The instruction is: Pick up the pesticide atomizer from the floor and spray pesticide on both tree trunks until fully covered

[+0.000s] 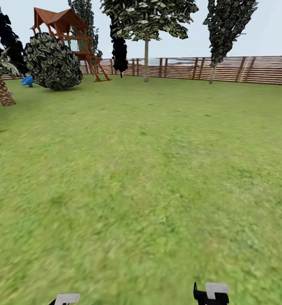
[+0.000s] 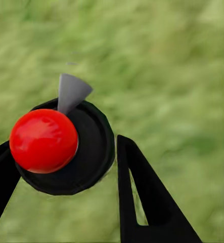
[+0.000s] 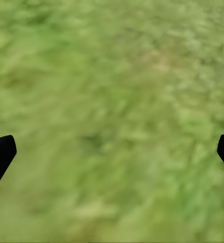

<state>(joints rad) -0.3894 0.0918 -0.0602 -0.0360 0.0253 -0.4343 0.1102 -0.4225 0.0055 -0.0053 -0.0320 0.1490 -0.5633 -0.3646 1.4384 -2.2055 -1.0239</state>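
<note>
While grass (image 1: 141, 190) lies below, atomizer (image 2: 63, 147) with red top sits between left tool's (image 2: 66, 167) fingers, clamped there, right tool (image 3: 112, 152) spread apart with nothing between, trees (image 1: 146, 25) far by fence (image 1: 242, 70).

Left gripper (image 2: 61, 172) jaws clasp the pesticide atomizer (image 2: 66, 147) above grass (image 2: 167, 76).

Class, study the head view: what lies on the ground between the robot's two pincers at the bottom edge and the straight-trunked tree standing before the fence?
Only open grass lawn in the head view, right up to the tree.
</note>
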